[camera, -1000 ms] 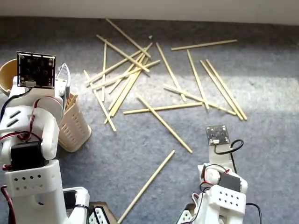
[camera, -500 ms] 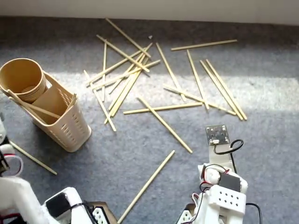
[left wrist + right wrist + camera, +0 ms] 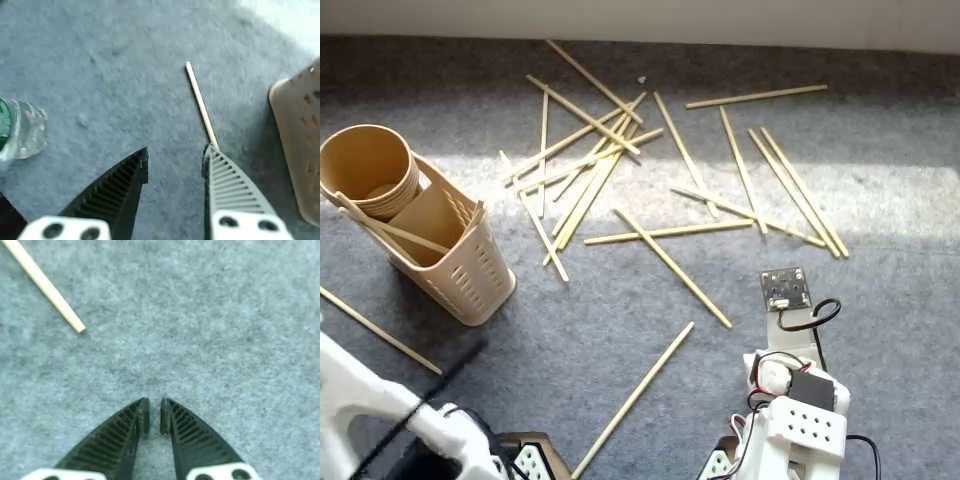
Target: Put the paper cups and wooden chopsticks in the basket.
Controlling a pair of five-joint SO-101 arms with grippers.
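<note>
A beige slotted basket (image 3: 470, 275) lies at the table's left with stacked paper cups (image 3: 365, 170) and a few chopsticks inside. Many wooden chopsticks (image 3: 590, 170) are scattered over the grey carpet in the middle and at the back. My left gripper (image 3: 175, 157) is open well above the carpet, with a single chopstick (image 3: 200, 102) ending by one finger and the basket's wall (image 3: 300, 140) beside it. That same chopstick (image 3: 375, 330) lies to the left of the basket. My right gripper (image 3: 154, 416) is shut and empty over bare carpet, near a chopstick's end (image 3: 45, 285).
A clear plastic bottle (image 3: 20, 130) lies on the carpet near my left gripper. One long chopstick (image 3: 635, 395) lies between the two arm bases. The right arm (image 3: 790, 400) stands at the front right, the left arm (image 3: 380, 400) at the front left.
The left arm has drawn back from over the basket to the front left corner, uncovering the basket, the cups and the chopstick beside it. The right arm has not moved.
</note>
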